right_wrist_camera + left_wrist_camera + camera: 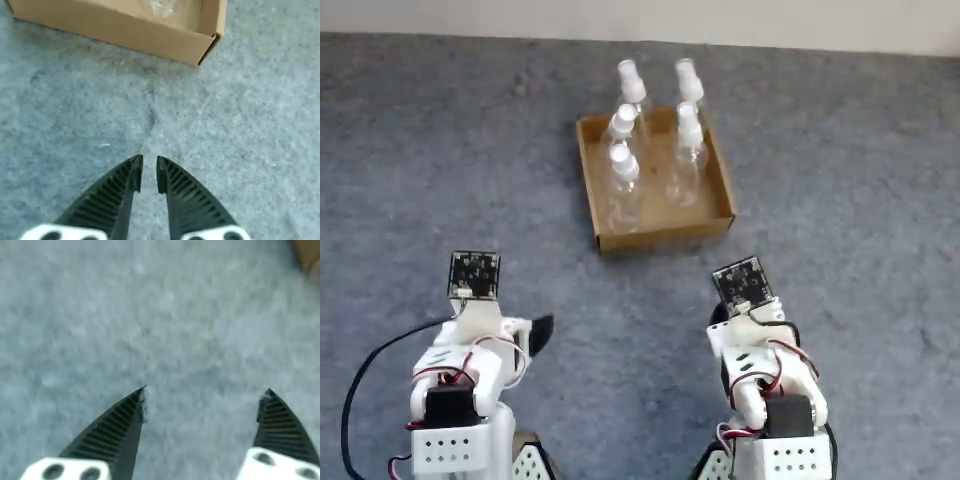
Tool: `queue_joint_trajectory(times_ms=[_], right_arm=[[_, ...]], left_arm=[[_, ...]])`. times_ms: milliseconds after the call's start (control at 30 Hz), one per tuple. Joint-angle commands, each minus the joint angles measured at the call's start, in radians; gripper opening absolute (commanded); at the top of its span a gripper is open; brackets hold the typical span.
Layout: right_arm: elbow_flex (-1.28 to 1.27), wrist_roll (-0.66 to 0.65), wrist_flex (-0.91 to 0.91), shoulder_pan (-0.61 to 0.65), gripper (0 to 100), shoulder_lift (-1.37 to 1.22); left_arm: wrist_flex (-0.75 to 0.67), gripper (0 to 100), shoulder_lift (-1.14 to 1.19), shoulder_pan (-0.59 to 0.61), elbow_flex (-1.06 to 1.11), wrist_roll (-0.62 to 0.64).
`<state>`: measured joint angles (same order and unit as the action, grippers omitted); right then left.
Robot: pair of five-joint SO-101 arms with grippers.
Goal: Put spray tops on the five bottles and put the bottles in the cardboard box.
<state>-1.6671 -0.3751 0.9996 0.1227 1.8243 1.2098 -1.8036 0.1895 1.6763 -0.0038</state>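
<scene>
Five bottles (624,195), each with a white spray top (623,159) on: counted 5 and 5, none bare. One cardboard box (660,238), open side up. Three bottles clearly inside its walls. The far two have their tops showing past the far wall (631,80), so I can't tell if they stand just inside it or just behind it. Bottle long axes look to run away from the arms in the high view; upright vs leaning, can't tell.

The box sits ahead of both arms, roughly between them and a bit toward the right arm's side. Its near wall and a corner show close in front in the right wrist view (125,30); the left wrist view catches just a corner of it at the edge (307,252). So the right arm is nearer.

Right gripper (149,159): fingers nearly together, thin slit, nothing between them, over grey felt table (840,150). Left gripper (205,392): spread wide, empty, also over bare felt. Both arms sit pulled back, well apart from the box.

My read: task looks done or nearly so. If anything is left it's the far pair, and that reach goes straight over the box from the right side
</scene>
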Motion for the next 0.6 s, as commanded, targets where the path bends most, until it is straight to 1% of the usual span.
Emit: queue_joint_trajectory(times_ms=[0,67,167,200,367,467,567], right_arm=[[-0.125,-0.011,0.004,-0.01,0.5,0.013],[-0.125,-0.011,0.004,-0.01,0.5,0.013],[-0.125,-0.011,0.004,-0.01,0.5,0.013],[-0.125,-0.011,0.004,-0.01,0.5,0.013],[-0.125,-0.011,0.004,-0.01,0.5,0.013],[-0.125,-0.011,0.004,-0.01,0.5,0.013],[-0.125,-0.011,0.004,-0.01,0.5,0.013]], left_arm=[[0.112,29,-0.008,0.008,0.019,0.0],[0.115,23,-0.008,0.01,0.019,-0.002],[0.115,3,-0.012,0.008,0.019,-0.005],[0.118,0,-0.012,0.008,0.019,-0.005],[0.118,15,-0.012,0.004,0.019,0.0],[0.118,21,-0.013,0.004,0.019,0.0],[0.118,23,-0.013,0.004,0.019,0.0]])
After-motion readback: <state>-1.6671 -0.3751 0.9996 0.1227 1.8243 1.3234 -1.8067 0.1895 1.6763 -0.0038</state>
